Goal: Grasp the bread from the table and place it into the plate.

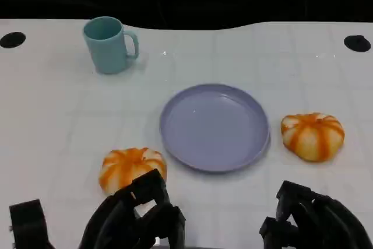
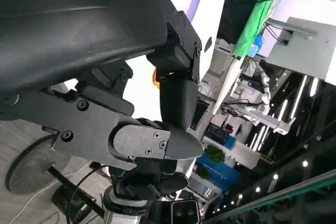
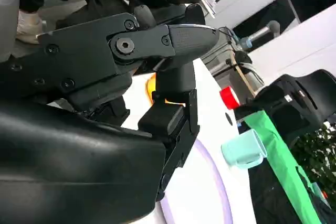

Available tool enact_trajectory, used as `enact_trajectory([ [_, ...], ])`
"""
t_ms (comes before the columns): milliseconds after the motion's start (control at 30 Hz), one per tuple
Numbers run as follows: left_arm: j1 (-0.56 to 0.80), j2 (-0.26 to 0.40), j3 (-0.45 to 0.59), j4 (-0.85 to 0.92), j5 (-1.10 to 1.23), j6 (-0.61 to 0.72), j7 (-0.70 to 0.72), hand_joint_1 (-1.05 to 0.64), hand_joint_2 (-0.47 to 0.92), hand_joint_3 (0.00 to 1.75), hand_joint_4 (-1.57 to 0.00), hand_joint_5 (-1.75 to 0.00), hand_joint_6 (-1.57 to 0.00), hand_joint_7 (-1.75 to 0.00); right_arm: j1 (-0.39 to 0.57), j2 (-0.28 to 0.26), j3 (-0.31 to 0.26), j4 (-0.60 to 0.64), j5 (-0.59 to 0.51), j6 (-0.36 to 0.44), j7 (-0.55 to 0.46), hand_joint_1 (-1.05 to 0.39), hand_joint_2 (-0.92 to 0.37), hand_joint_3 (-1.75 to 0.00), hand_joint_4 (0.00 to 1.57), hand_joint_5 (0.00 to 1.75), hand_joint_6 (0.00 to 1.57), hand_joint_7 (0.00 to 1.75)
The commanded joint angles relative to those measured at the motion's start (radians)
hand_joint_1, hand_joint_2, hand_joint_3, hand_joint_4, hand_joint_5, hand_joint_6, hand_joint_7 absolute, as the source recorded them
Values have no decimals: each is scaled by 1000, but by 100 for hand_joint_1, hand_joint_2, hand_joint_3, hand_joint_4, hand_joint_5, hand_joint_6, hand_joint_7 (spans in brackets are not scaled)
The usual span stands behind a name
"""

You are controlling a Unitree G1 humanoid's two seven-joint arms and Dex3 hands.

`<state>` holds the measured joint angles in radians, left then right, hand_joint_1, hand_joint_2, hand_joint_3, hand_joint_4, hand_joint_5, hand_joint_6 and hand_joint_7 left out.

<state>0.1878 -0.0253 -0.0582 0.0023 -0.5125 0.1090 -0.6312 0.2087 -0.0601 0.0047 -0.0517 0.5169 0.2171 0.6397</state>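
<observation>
We are reaching our empty, closed left robot hand [image 1: 137, 217] toward the bread [image 1: 132, 168] sitting on the bench [image 1: 52, 115] at the plate's [image 1: 215, 126] seven o'clock, and we are thinking it needs a soft hold around its sides.

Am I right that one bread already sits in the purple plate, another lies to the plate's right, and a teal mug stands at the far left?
Not quite. The head view shows the purple plate holding nothing. One bread lies on the table near the plate's left, just ahead of the left hand. The other bread does lie to the plate's right, and the teal mug stands far left.
</observation>
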Motion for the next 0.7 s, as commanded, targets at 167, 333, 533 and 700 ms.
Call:
enact_trajectory([
  [167,5,16,6,-11,10,-10,0,-61,92,27,-86,-175,-60,-175,-2,-5,0,-8,-4,-9,-6,-73,-92,-23,90,160,79,139],
  [333,-1,16,17,-24,7,-13,7,-60,92,31,-86,-175,-60,-175,-3,-3,2,-15,-3,0,-17,-73,-92,-23,90,160,79,139],
  [533,-16,26,24,-69,92,-67,76,-53,92,32,-80,-175,-53,-175,-17,-2,2,3,-4,-12,-10,-73,-92,-23,90,160,79,140],
  [700,-45,65,29,-115,123,-35,110,-56,92,24,-69,-175,-51,-163,-25,-1,3,7,-8,-10,-14,-74,-92,-23,90,161,79,140],
])
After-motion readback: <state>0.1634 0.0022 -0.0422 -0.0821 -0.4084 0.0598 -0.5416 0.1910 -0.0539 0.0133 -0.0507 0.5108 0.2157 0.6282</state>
